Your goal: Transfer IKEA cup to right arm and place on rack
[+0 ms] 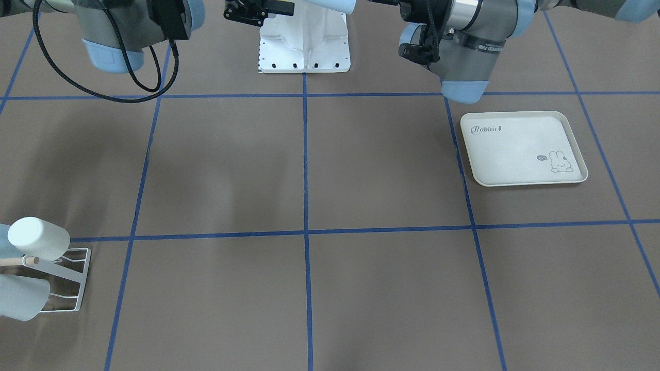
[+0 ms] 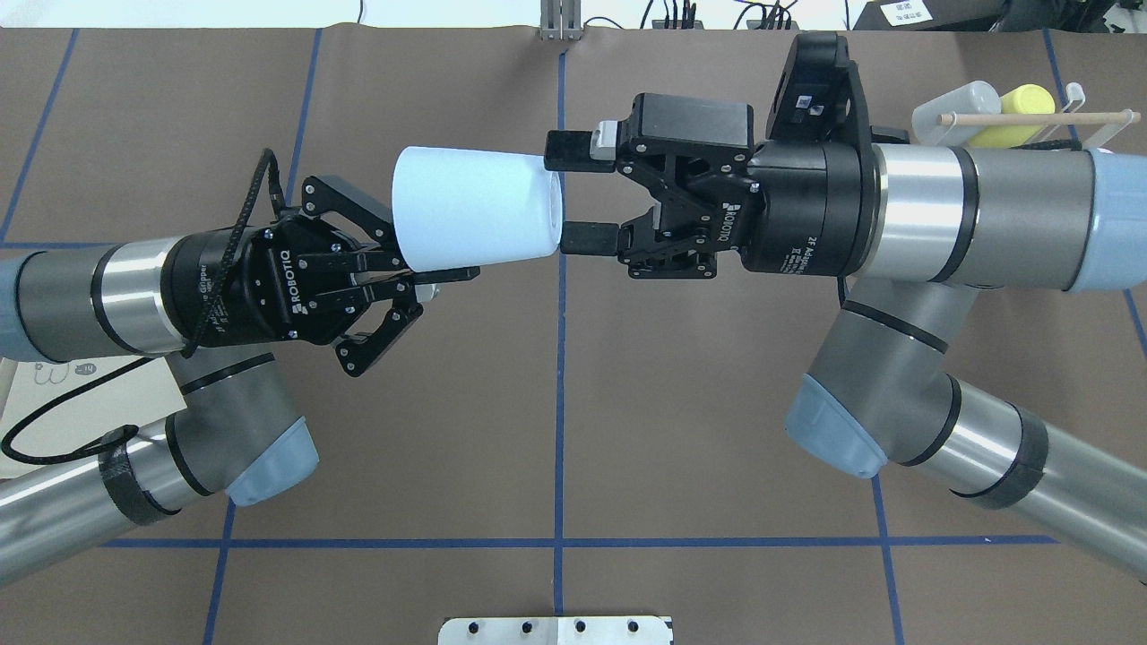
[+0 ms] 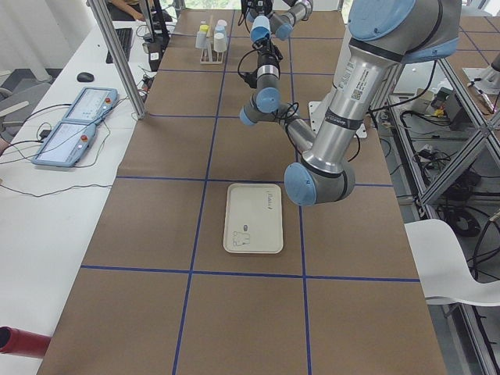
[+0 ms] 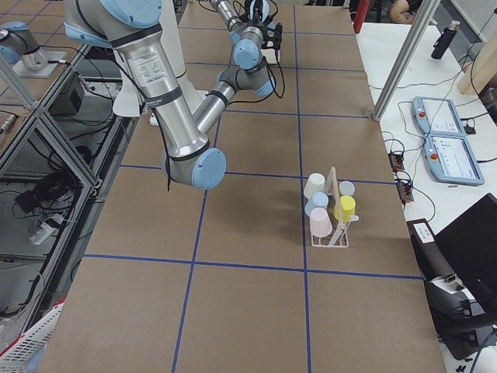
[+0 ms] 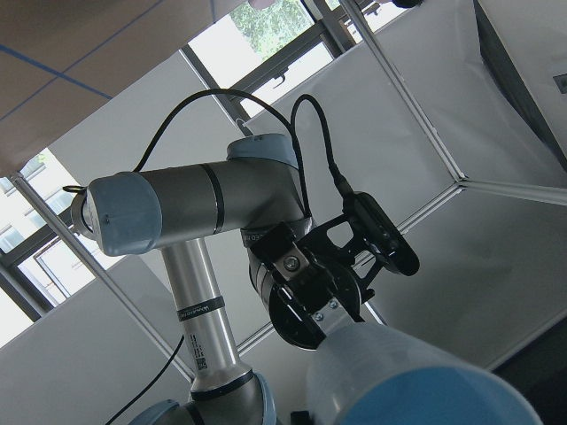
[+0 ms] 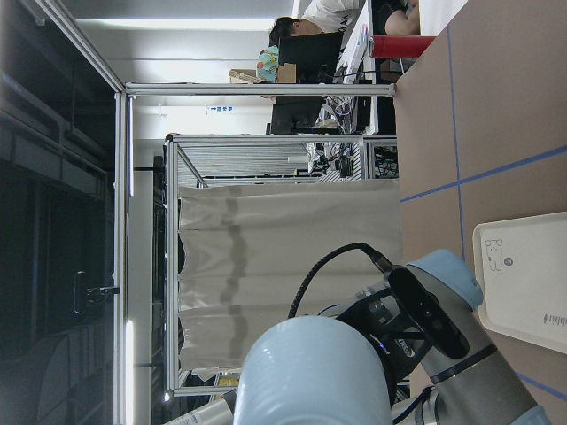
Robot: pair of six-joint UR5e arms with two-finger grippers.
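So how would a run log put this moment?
stage: mid-air handover | left end effector: shut on cup rim | right end effector: open at cup base | rack: cup not placed

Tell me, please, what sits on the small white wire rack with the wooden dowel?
The white wire rack holds a white cup, pale blue cup, pink cup, yellow cup and grey cup. They cover most of its prongs, but an empty one can be seen.
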